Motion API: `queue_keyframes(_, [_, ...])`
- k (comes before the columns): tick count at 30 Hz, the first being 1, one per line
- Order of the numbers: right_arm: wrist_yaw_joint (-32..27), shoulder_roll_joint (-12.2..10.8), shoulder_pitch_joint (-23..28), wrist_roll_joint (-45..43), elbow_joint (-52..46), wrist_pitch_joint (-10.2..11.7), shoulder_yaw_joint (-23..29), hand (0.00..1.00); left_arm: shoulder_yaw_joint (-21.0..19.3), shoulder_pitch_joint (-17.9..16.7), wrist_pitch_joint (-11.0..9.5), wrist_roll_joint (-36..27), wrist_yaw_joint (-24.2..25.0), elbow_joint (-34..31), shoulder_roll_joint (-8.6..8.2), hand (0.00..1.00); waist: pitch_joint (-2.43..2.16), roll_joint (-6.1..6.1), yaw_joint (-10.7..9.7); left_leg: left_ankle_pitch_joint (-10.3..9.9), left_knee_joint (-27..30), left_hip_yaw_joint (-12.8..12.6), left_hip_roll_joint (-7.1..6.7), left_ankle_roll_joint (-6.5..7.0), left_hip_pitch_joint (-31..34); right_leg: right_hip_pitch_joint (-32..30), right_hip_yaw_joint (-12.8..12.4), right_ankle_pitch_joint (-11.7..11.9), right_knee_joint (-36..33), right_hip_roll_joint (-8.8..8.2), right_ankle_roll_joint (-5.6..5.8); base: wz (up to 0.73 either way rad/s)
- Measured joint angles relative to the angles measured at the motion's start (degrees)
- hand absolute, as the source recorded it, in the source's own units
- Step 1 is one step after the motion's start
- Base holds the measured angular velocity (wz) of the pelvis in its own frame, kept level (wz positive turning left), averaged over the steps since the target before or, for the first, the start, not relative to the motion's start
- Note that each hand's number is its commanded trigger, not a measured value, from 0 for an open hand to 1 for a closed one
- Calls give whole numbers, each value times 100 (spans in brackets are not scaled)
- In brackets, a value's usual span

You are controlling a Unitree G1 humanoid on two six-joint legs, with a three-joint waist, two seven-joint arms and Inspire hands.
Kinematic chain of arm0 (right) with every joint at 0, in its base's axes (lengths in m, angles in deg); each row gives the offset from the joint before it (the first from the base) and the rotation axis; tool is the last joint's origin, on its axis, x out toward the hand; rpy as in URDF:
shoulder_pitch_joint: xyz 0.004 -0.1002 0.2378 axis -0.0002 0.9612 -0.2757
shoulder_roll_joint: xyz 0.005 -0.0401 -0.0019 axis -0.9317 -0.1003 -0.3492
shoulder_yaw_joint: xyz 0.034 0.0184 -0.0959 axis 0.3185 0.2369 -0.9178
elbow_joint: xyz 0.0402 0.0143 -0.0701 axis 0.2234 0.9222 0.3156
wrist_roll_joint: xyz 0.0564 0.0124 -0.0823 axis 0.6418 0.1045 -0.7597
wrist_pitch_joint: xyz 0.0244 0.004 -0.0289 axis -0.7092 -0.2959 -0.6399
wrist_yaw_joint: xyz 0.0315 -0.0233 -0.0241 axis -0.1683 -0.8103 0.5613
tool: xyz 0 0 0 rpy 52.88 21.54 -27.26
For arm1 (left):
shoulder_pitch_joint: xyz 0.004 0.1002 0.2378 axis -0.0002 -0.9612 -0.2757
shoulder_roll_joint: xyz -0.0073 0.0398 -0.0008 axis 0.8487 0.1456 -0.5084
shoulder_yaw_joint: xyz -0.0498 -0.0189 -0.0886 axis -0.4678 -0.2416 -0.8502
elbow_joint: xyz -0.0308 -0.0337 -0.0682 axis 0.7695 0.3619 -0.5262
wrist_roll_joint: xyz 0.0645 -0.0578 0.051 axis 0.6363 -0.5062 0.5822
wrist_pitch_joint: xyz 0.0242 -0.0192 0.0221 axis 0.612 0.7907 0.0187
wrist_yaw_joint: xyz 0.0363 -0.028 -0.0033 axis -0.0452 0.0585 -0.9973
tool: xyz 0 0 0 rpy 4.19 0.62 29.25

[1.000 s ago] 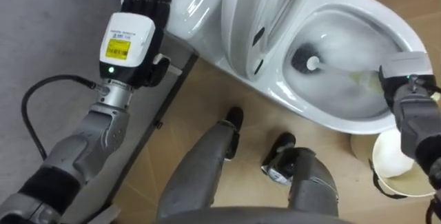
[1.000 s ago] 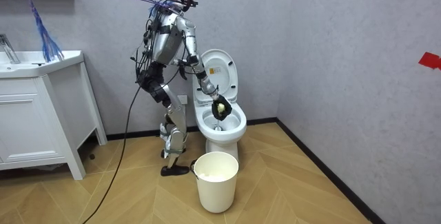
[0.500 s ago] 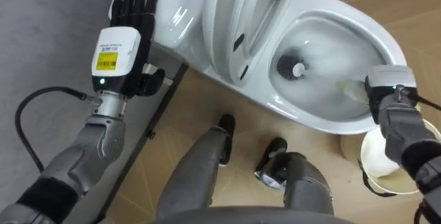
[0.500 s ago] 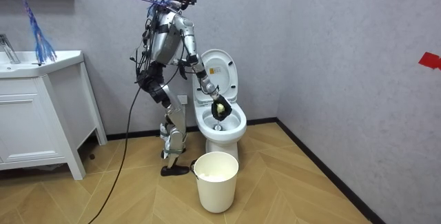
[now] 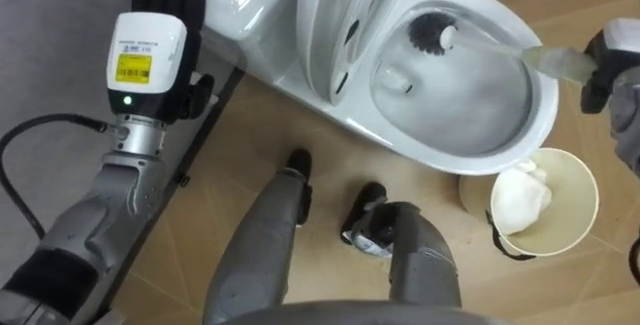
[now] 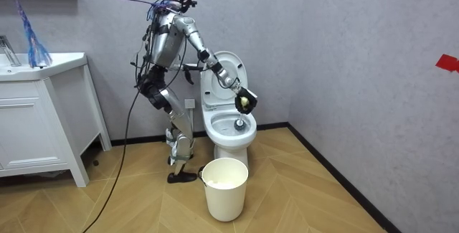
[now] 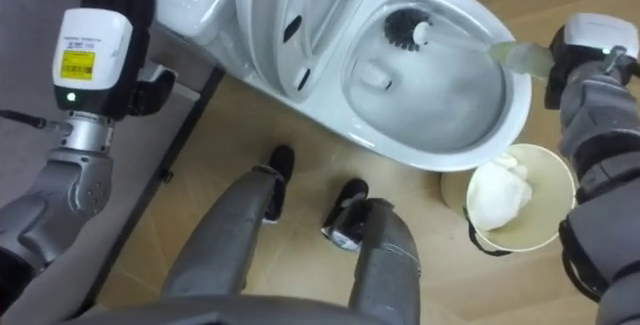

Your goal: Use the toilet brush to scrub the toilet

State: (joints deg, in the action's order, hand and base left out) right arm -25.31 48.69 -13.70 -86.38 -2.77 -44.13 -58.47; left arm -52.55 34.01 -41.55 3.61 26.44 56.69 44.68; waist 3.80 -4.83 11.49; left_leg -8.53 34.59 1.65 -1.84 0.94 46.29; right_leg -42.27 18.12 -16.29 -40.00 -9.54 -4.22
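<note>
The white toilet (image 5: 535, 115) stands with its lid (image 5: 325, 25) raised, close in front of where I stand. A toilet brush with a dark bristle head (image 5: 432, 31) rests against the far inner wall of the bowl. Its pale handle (image 5: 500, 47) runs right over the rim to my right hand (image 5: 612, 65), which is shut on the yellowish grip. In the room view that hand (image 6: 245, 102) hangs above the bowl's side. My left hand (image 5: 150, 60) is open, fingers straight, held up beside the tank.
A cream bucket (image 5: 585, 180) with white crumpled stuff inside stands on the wooden floor right of my feet, also in the room view (image 6: 225, 188). A white vanity cabinet (image 6: 43, 118) stands at the room view's left. A grey wall is behind the toilet.
My right hand has lifted out and to the right of the bowl, and the brush head has slid from the bowl's tank end up to its far wall. The eye view has shifted.
</note>
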Motion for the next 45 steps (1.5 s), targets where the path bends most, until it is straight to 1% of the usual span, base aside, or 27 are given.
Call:
queue_keyframes(2, [-28, 4, 161, -341, -304, -76, -65, 100, 25, 29, 9, 4, 70, 6, -7, 0, 2, 66, 58, -5, 47, 22, 9, 2, -13, 42, 28, 2, 17, 17, -3, 2])
queue_keyframes(4, [-22, -41, 455, -830, -743, -276, -198, 100, 78, 53, 23, 17, 232, 18, -74, 0, 2, 290, 205, -55, 118, 72, 17, 0, -28, 175, 115, 8, 85, 79, -5, 5])
queue_keyframes(5, [-22, -63, 545, -974, -841, -319, -284, 100, 93, 63, 21, 29, 270, 33, -75, 0, 6, 358, 222, -61, 115, 105, 17, -4, -50, 227, 157, 8, 121, 88, -5, 14])
queue_keyframes(6, [37, -153, 734, -1262, -968, -425, -394, 100, 151, 62, 26, 35, 332, 82, -79, 0, -3, 472, 261, -60, 97, 150, 10, -7, -94, 305, 212, 6, 162, 88, -1, 17])
queue_keyframes(7, [123, -282, 904, -1498, -1027, -566, -512, 100, 196, 9, 29, 10, 357, 98, -81, 0, -39, 572, 311, -62, 89, 177, 10, -9, -104, 339, 249, 3, 192, 95, 3, 16])
queue_keyframes(8, [172, -338, 974, -1553, -1047, -653, -518, 100, 221, -35, 29, -30, 358, 100, -81, 0, -64, 617, 315, -58, 67, 185, 10, -13, -103, 345, 260, 4, 218, 100, 3, 5])
queue_keyframes(9, [274, -467, 1104, -1664, -1158, -858, -444, 100, 248, -146, 31, -91, 359, 99, -94, 0, -106, 692, 304, -56, 58, 188, 10, -15, -102, 346, 261, 7, 236, 106, 3, 0])
queue_keyframes(10, [390, -464, 1269, -1693, -1425, -1011, -352, 100, 228, -241, 32, -91, 358, 98, -126, 0, -152, 762, 285, -58, 48, 185, 17, -16, -105, 355, 262, 9, 257, 118, -1, 0])
queue_keyframes(11, [455, -459, 1357, -1722, -1582, -1064, -290, 100, 212, -274, 30, -87, 361, 92, -131, 0, -165, 782, 274, -57, 33, 184, 21, -17, -116, 366, 266, 13, 271, 123, -7, 0])
queue_keyframes(13, [684, -474, 1772, -1878, -2277, -1343, -265, 100, 201, -392, 25, -218, 353, 103, -164, 0, -193, 860, 156, -27, -115, 239, 61, -60, -235, 542, 353, 59, 487, 194, -29, 8])
queue_keyframes(14, [747, -479, 1882, -1913, -2487, -1409, -265, 100, 189, -429, 26, -234, 344, 102, -174, 0, -194, 860, 146, -25, -147, 237, 86, -65, -267, 583, 351, 76, 548, 227, -36, -4])
queue_keyframes(16, [1007, -499, 2154, -1964, -3048, -1687, -255, 100, 129, -586, 29, -355, 264, 38, -198, 0, -216, 899, 126, -43, -190, 263, 204, -112, -290, 697, 396, 186, 827, 392, -78, -13])
queue_keyframes(19, [1367, -505, 2351, -2054, -3593, -1946, -184, 100, 114, -617, 5, -523, 130, 22, -199, 0, -217, 899, 117, -52, -188, 275, 274, -156, -272, 717, 403, 232, 955, 490, -112, -3])
queue_keyframes(22, [1819, -476, 2539, -2336, -4218, -2126, -68, 100, 117, -616, -75, -776, 36, -3, -202, 0, -219, 896, 104, -71, -189, 283, 311, -186, -255, 719, 396, 240, 1017, 545, -127, -3])
queue_keyframes(24, [2069, -406, 2646, -2501, -4542, -2177, -50, 100, 160, -621, -101, -914, -59, -2, -207, 0, -220, 895, 77, -73, -189, 290, 312, -190, -254, 719, 397, 240, 1022, 552, -129, 0])
queue_keyframes(28, [2463, -364, 2702, -2901, -4853, -2179, -45, 100, 174, -644, -107, -978, -193, 13, -206, 0, -237, 863, -4, -75, -187, 287, 310, -191, -254, 715, 387, 239, 1025, 550, -129, 0])
queue_keyframes(30, [2512, -339, 2619, -2895, -4811, -2176, -46, 100, 177, -576, -168, -1064, -194, 109, -205, 0, -239, 848, -10, -74, -185, 290, 298, -190, -254, 709, 386, 237, 1002, 535, -127, 0])
queue_keyframes(32, [2441, -339, 2453, -2759, -4520, -2100, -54, 100, 178, -508, -243, -1108, -193, 208, -182, 0, -235, 839, -5, -73, -154, 286, 294, -187, -257, 710, 387, 237, 973, 524, -127, 0])
queue_keyframes(33, [2296, -326, 2239, -2445, -4120, -1923, -57, 100, 214, -437, -250, -1141, -193, 241, -118, 0, -223, 780, -17, -73, -135, 275, 285, -185, -259, 691, 381, 221, 909, 498, -129, 0])
queue_keyframes(34, [2080, -364, 1957, -1962, -3565, -1717, -81, 100, 244, -354, -253, -1146, -198, 240, -17, 0, -209, 667, -10, -71, -129, 242, 262, -182, -259, 629, 354, 177, 792, 445, -136, 0])
queue_keyframes(35, [1990, -372, 1793, -1703, -3274, -1608, -86, 100, 261, -300, -252, -1123, -198, 252, 32, 0, -194, 604, -11, -67, -123, 228, 241, -180, -258, 591, 329, 147, 712, 411, -138, 0])
queue_keyframes(37, [1627, -398, 1183, -529, -2111, -1063, -80, 100, 280, -83, -271, -1039, -198, 312, 179, 0, -103, 360, 4, -41, -143, 139, 193, -167, -242, 436, 188, 89, 481, 335, -128, -4])
queue_keyframes(38, [1573, -389, 1042, -253, -1892, -934, -79, 100, 261, -63, -271, -962, -200, 291, 221, 0, -89, 299, 26, -38, -150, 106, 193, -165, -216, 383, 168, 82, 432, 314, -138, -13])
queue_keyframes(40, [1338, -375, 387, 647, -1053, -557, 4, 100, 113, -12, -266, -810, -304, 266, 265, 0, -22, 168, -20, 6, -136, 16, 174, -132, -60, 146, 111, 73, 270, 238, -150, -6])
queue_keyframes(41, [1255, -364, 222, 816, -866, -523, 14, 100, 71, 1, -263, -757, -319, 260, 265, 0, -3, 135, -25, 36, -137, 21, 146, -134, -31, 88, 101, 74, 227, 209, -153, 4])
queue_keyframes(43, [1054, -208, -242, 1044, -234, -318, 18, 100, 62, 68, -215, -636, -361, 199, 261, 0, 33, 55, -61, 115, -145, -4, 93, -106, 55, -82, 55, 67, 96, 106, -142, 9])
queue_keyframes(45, [909, -106, -391, 1098, -10, -201, 18, 100, 49, 74, -165, -564, -390, 157, 255, 0, 45, 20, -72, 133, -139, -24, 40, -89, 113, -147, 44, 66, 57, 71, -139, 3])
